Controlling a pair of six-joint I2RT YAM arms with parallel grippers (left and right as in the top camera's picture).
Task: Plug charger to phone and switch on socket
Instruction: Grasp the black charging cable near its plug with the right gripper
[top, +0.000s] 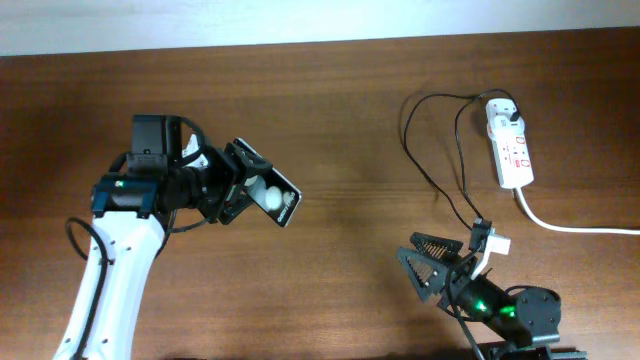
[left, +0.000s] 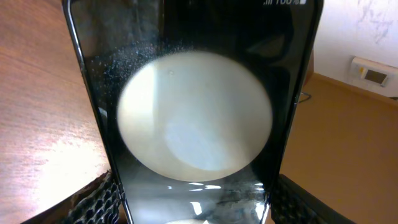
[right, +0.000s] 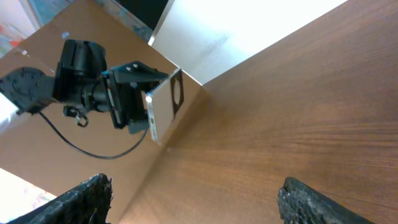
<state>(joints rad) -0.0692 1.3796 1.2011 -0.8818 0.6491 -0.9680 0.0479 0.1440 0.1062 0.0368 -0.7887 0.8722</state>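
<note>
My left gripper (top: 235, 187) is shut on the black phone (top: 272, 193) and holds it tilted above the left part of the table. In the left wrist view the phone's glossy face (left: 196, 112) with a big white round spot fills the frame between my fingers (left: 196, 208). The white socket (top: 512, 152) lies at the back right with the white adapter (top: 500, 112) plugged into its far end. The thin black charger cable (top: 440, 185) loops from there, and its tip (top: 479, 224) lies by my right arm. My right gripper (top: 425, 262) is open and empty (right: 199, 196). The right wrist view shows the held phone edge-on (right: 166, 104).
The socket's thick white cord (top: 575, 227) runs off the right edge. The brown wooden table (top: 340, 120) ends at a white strip along the back. The left arm's black cable (right: 93, 149) hangs below its wrist.
</note>
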